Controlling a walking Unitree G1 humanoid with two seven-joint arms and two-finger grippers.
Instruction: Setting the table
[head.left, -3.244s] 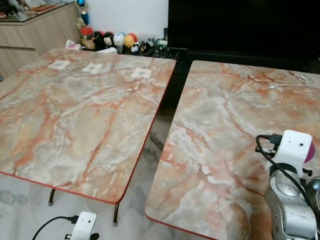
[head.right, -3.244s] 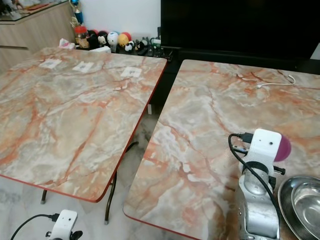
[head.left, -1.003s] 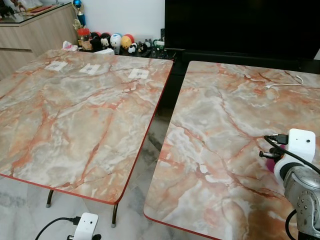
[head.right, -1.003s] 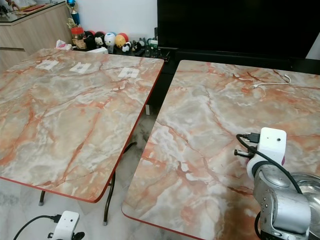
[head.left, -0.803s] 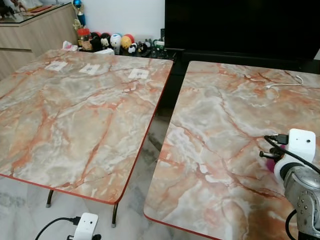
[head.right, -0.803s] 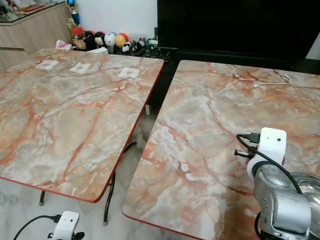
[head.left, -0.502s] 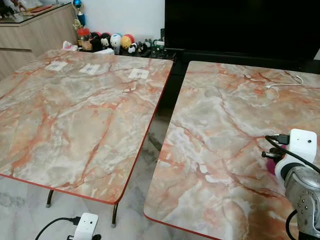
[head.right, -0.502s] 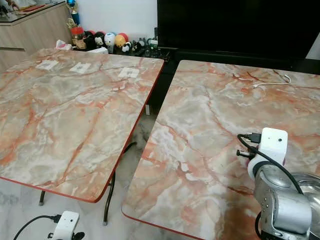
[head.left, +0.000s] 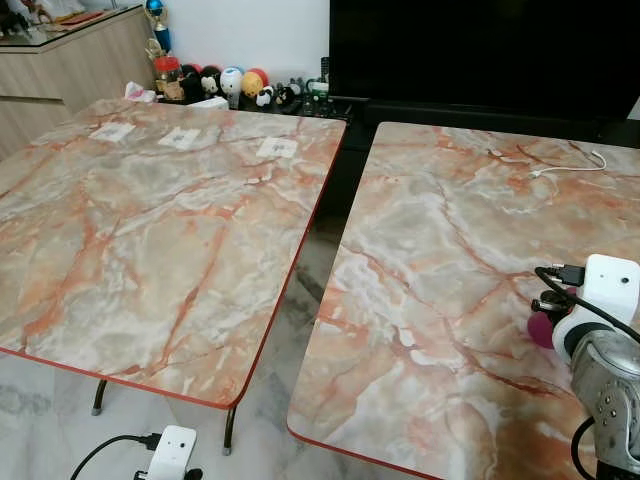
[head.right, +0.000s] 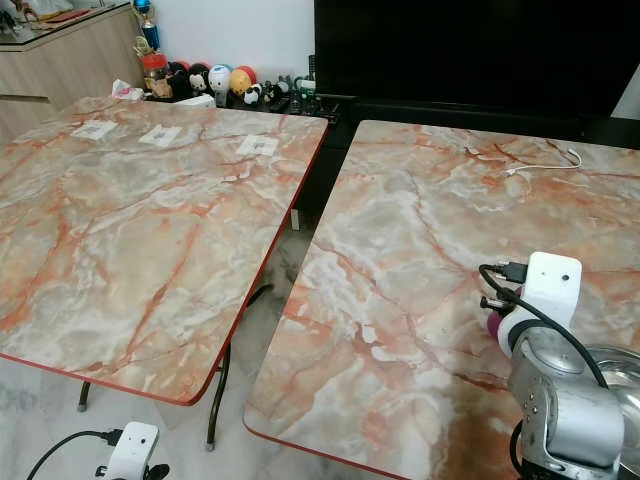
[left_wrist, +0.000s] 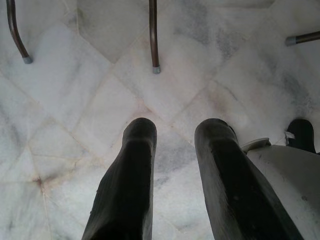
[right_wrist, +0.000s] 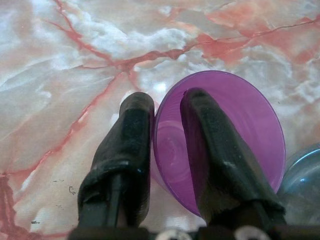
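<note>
A translucent purple cup (right_wrist: 235, 135) is pinched at its rim by my right gripper (right_wrist: 167, 99), one black finger inside the cup and one outside. The cup (head.left: 541, 328) peeks out beside my right wrist, low over the near right part of the right marble table (head.left: 430, 250). I cannot tell whether it touches the tabletop. A steel bowl (head.right: 622, 385) sits on the table just right of that arm. My left gripper (left_wrist: 175, 130) hangs open over the white floor tiles, holding nothing.
A second marble table (head.left: 150, 220) stands to the left across a narrow gap, with three paper slips (head.left: 278, 147) near its far edge. A white cable (head.left: 570, 165) lies at the right table's back. Toys (head.left: 235, 82) and a dark TV (head.left: 480, 50) are behind.
My right wrist has drifted slightly to the right and turned, and the purple cup now shows more beside it. The left arm has not moved.
</note>
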